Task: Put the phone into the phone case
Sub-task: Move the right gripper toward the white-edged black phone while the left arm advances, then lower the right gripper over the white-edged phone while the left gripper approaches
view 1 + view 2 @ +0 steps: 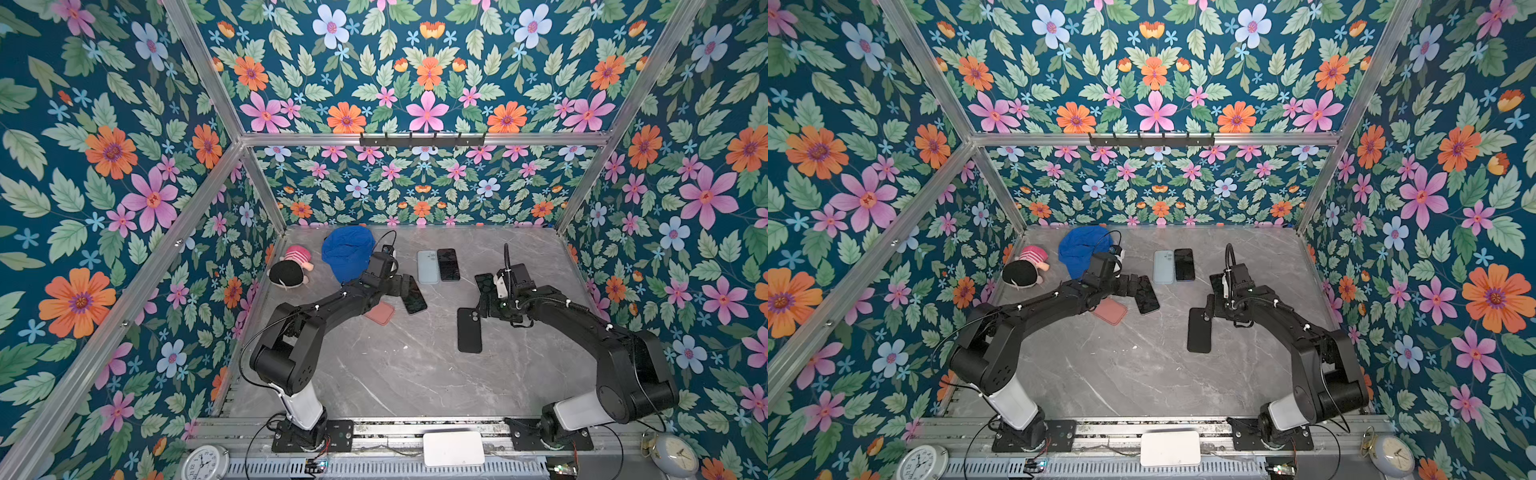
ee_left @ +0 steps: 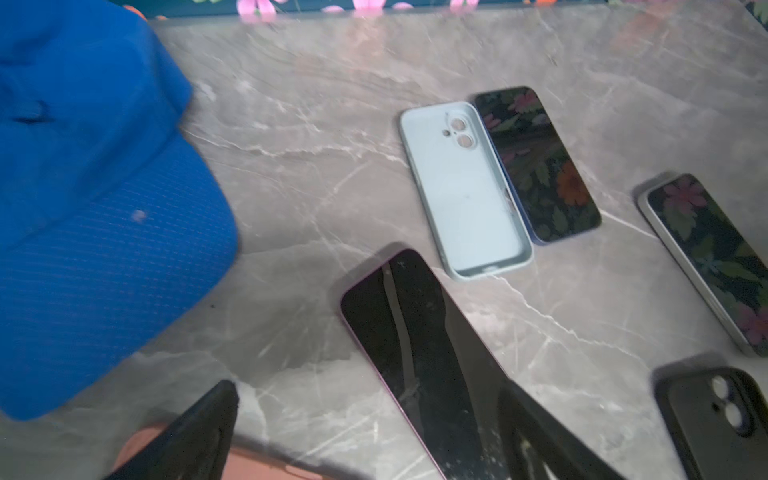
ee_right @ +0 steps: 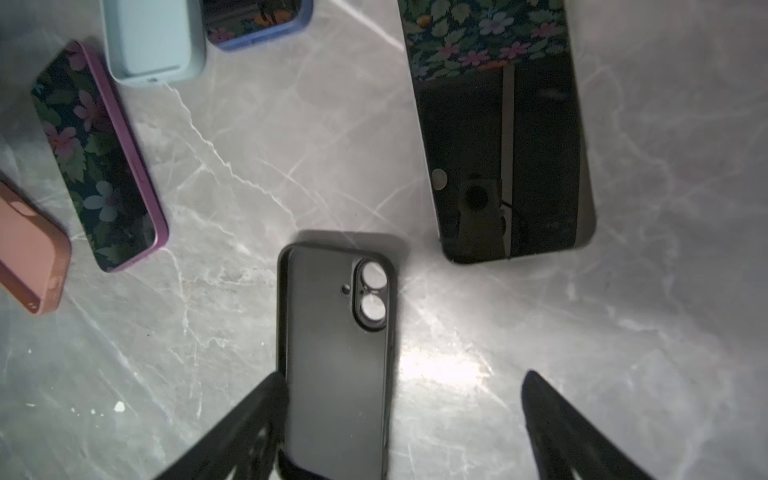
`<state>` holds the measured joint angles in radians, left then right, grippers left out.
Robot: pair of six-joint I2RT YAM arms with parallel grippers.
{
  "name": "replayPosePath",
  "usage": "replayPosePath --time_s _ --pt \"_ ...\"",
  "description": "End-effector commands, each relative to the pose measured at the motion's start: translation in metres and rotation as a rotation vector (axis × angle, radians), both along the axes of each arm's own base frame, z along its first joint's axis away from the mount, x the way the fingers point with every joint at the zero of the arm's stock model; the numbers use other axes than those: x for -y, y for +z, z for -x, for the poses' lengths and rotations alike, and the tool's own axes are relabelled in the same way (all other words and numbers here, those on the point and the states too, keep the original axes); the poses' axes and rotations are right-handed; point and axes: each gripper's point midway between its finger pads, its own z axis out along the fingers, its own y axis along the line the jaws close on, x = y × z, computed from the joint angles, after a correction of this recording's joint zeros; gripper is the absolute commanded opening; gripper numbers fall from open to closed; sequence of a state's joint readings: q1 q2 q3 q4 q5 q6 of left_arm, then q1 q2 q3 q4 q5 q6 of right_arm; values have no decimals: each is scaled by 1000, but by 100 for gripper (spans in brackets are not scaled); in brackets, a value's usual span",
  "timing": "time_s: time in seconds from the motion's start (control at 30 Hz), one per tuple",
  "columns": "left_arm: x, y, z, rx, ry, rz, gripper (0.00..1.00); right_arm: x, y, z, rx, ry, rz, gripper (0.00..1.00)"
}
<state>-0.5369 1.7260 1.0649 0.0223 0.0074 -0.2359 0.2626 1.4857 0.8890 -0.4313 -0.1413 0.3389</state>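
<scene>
Grey marble table (image 1: 415, 374): everything is gathered toward its far edge.

Left arm (image 1: 324, 303) is extended from the near left corner, and right arm (image 1: 573, 311) from the near right corner.

Blue cap (image 1: 347, 257) is set at the far edge, toward the far left corner, close behind the left arm's wrist. Stuffed doll (image 1: 291, 268) is laid against the left edge, just beside the cap.

Left gripper (image 2: 365, 390): released, jaws spread wide. A purple-rimmed phone (image 2: 415, 353), screen up, is seen between the jaws in the left wrist view. One finger (image 2: 552, 436) overlaps its near end; contact cannot be told. A pink case (image 1: 380, 312) is partly hidden under this arm, just beside that phone.

Right gripper (image 3: 403, 376): released, jaws spread wide. A black case (image 3: 336, 353), hollow side up, is laid beneath it. One finger (image 3: 266, 399) is seen right at the case's long side; the other is held well apart from it.

A bare phone (image 3: 507, 145), screen up, is laid near the black case on its far-edge side, not touching it, and is partly covered by the right wrist in both top views.

A light blue case (image 1: 427, 266), hollow side up, and a blue-rimmed phone (image 1: 448, 264) are laid touching side by side near the middle of the far edge, between the two grippers and apart from both.
</scene>
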Motion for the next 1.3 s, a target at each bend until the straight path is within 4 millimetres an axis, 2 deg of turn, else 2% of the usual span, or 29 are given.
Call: replayPosePath --time_s 0.0,0.23,0.37,0.53,0.73,0.83,0.97,1.1,1.27 --pt "21 -6 13 -62 -74 48 98 -14 -10 14 -63 11 -39 85" --pt "37 -21 23 -129 -123 78 98 -34 -27 17 -110 57 -63 73" --pt "43 -21 27 -144 -141 102 98 -46 -30 17 -119 86 -65 68" --pt "49 -20 29 -154 -156 119 98 -59 -35 21 -133 113 -71 65" --pt "55 -21 31 -160 -171 134 98 -66 -31 21 -131 129 -70 63" --pt "62 -17 33 -154 -191 151 98 -54 -21 21 -121 135 4 63" --pt "79 -13 30 -155 -226 181 98 -22 -5 12 -81 113 111 65" --pt "98 -10 23 -158 -252 216 98 6 7 -5 -58 75 140 66" --pt "128 -3 14 -158 -308 259 99 24 7 -30 -63 65 175 73"
